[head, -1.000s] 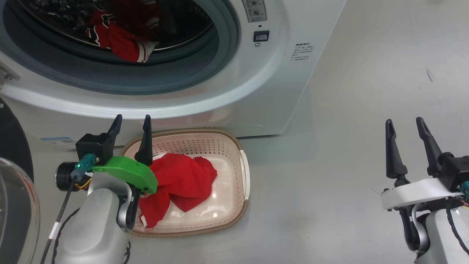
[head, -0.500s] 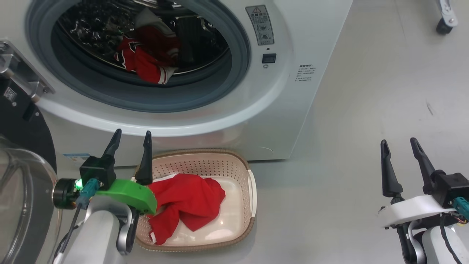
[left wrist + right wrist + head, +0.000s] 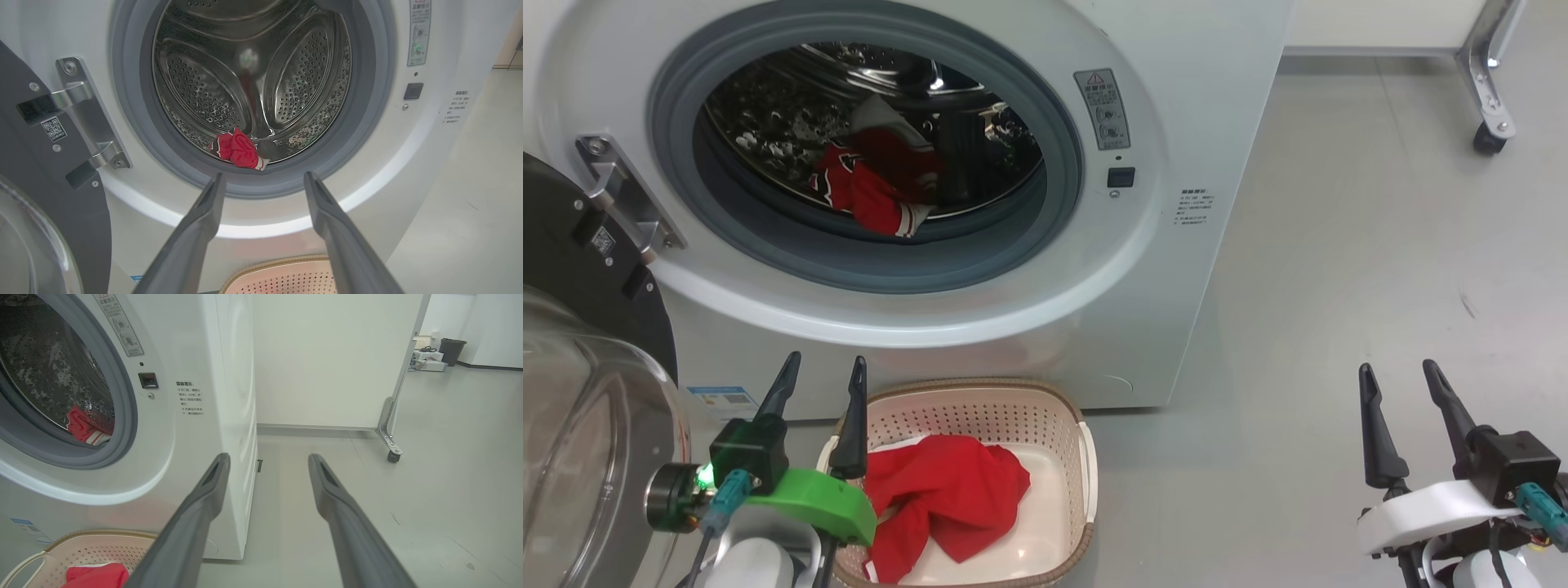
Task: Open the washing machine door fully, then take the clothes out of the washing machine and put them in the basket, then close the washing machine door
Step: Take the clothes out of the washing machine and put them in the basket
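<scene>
Head camera had tipped up since a second before. The washing machine (image 3: 1192, 98) and the basket (image 3: 980, 408) sat lower in the head view, more of the drum mouth showed, and a castor leg (image 3: 1490, 139) had come in at the top right. That was the view shifting; nothing had moved against the washer.

Washing machine door (image 3: 572, 269) stood swung wide on its hinge at the left, its glass bowl close by the left arm.

Clothes, two pieces. A red garment (image 3: 947, 498) lay heaped in the basket's left half, same lie as before. A red jersey (image 3: 866, 192) with striped trim was unmoved at the front lip of the drum, behind the grey gasket.

Basket stood on the floor just in front of the washer's base.

Left gripper (image 3: 825, 359) hung above the basket's left rim, fingers spread wide, empty, pointing at the drum mouth. Right gripper (image 3: 1396, 367) was well off to the right over bare floor, fingers equally wide, holding nothing. Neither spread had changed.
</scene>
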